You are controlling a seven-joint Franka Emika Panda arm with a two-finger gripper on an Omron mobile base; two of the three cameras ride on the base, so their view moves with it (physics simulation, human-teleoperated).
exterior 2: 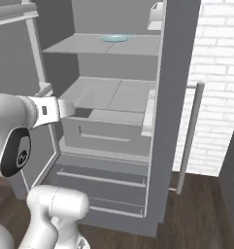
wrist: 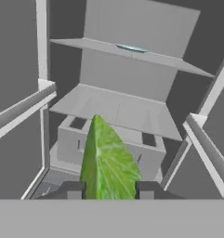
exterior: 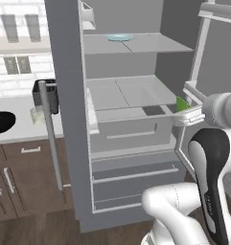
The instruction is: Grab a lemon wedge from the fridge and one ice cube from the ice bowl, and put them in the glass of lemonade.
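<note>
The grey fridge [exterior: 64, 57] stands with both doors open. My gripper [exterior: 182, 114] hangs just in front of the middle shelf at its right side, shut on the green lemon wedge [exterior: 182, 103]. In the hand view the lemon wedge [wrist: 108, 160] rises upright between the two fingertips [wrist: 74, 190] of my gripper [wrist: 109, 191]. From the right base view my gripper [exterior 2: 68, 108] points into the fridge [exterior 2: 179, 73] from the left. On the counter to the left sit the black ice bowl [exterior: 1, 121] and the glass of lemonade [exterior: 37, 115]. The ice cube is too small to make out.
A pale blue plate [exterior: 119, 37] lies on the top shelf. The open left door with its long bar handle [exterior: 52, 139] stands between the fridge interior and the counter. The right door [exterior: 217, 52] swings out close beside my hand. Two drawers sit below the shelves.
</note>
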